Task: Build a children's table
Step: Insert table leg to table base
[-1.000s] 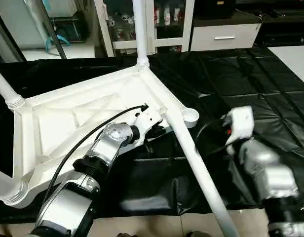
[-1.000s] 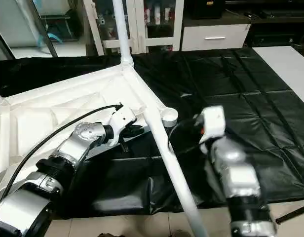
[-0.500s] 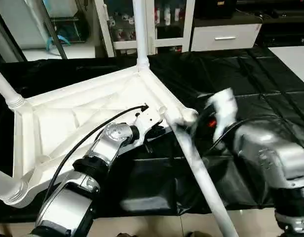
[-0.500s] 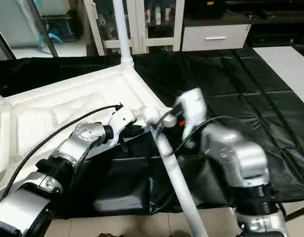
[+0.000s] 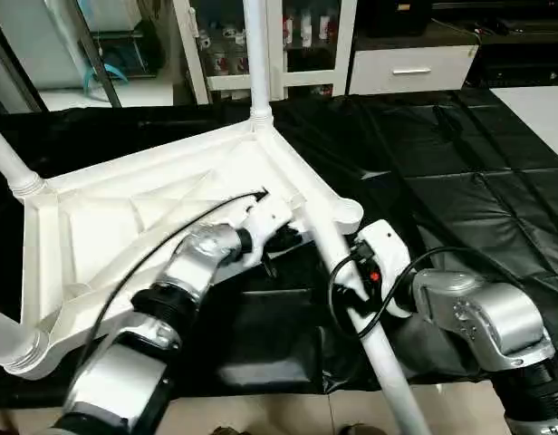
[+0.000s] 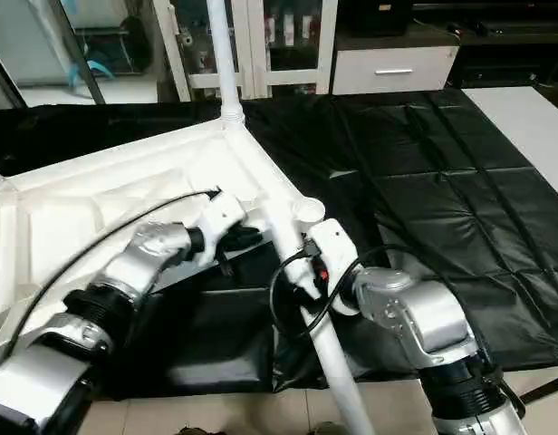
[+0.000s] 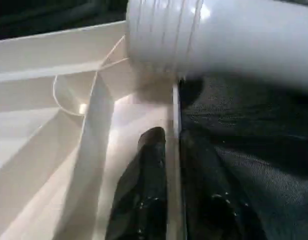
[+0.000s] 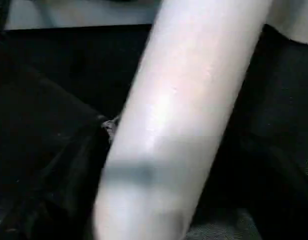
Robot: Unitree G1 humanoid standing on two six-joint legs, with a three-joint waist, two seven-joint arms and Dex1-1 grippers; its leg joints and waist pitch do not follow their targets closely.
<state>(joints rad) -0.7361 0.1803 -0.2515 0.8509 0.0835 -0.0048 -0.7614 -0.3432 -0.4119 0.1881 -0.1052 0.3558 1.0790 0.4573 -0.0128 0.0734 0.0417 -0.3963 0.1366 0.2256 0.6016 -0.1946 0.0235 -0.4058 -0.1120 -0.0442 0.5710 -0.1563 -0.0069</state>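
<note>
The white tabletop (image 5: 152,217) lies underside up on the black-covered work table (image 5: 460,154), ribs showing. Three legs stand in its corner sockets. The fourth leg (image 5: 356,299) slants from the tabletop's rim beside the empty near-right socket (image 5: 347,213) down past the work table's front edge. The left gripper (image 7: 171,195) pinches the tabletop's near rim, one finger on each side of the thin wall. The right gripper (image 5: 351,285) sits against the slanted leg with its fingers straddling the tube; whether they press on it I cannot tell.
</note>
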